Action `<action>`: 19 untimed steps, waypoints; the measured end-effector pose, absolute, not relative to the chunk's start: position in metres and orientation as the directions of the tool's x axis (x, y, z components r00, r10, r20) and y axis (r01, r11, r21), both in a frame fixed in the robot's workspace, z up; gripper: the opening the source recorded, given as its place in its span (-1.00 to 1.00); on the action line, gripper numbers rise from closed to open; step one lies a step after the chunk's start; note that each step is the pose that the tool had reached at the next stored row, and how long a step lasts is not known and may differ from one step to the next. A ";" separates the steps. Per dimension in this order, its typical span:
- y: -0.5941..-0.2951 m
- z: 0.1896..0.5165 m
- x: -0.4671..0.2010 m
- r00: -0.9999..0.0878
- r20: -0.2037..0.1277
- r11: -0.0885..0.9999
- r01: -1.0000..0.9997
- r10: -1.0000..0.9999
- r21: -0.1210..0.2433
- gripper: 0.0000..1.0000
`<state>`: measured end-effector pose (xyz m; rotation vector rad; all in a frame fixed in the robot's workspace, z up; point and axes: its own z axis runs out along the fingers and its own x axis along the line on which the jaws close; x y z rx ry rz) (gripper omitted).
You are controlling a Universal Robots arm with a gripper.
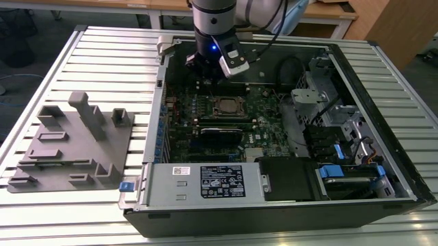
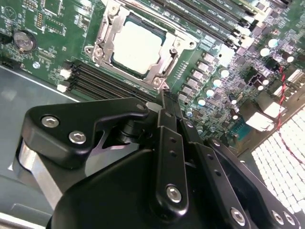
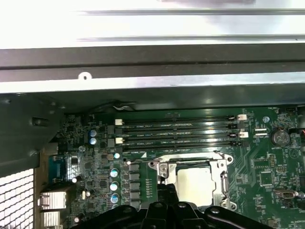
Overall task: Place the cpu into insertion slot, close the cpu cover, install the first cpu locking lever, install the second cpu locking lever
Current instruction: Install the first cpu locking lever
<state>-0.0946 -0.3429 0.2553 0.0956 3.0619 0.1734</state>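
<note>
The cpu [image 2: 138,45] lies flat in the insertion slot [image 1: 217,106], its dull silver top showing through the window of the cpu cover [image 2: 157,71], which sits down around it as a metal frame. Whether the locking levers are hooked cannot be made out. Just beside one corner of that frame hangs the gripper [image 2: 163,98], its two fingers brought together with nothing between them. Whether the tip touches the frame or the board is not clear. Four long black memory slots [image 3: 176,133] run alongside the socket, between it and the case wall [image 3: 143,57], and a row of small capacitors [image 3: 115,179] stands by the gripper. Both wrist views also catch a round coin battery [image 2: 24,41] on the green motherboard [image 3: 257,167] and a white perforated grille [image 3: 14,195] at the board's edge. The second wrist view adds a red wire [image 2: 286,95]. The exterior view gives the wider setting: the arm reaching down into the open computer case [image 1: 383,128] on a slatted table [image 1: 82,51], a labelled power supply [image 1: 205,182] near the camera, and a grey fixture tray [image 1: 68,143] on the exterior view's left, well apart from the board.
</note>
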 end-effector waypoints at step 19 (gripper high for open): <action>-0.343 0.255 -0.116 -0.995 -0.067 0.987 0.058 0.069 0.150 -0.79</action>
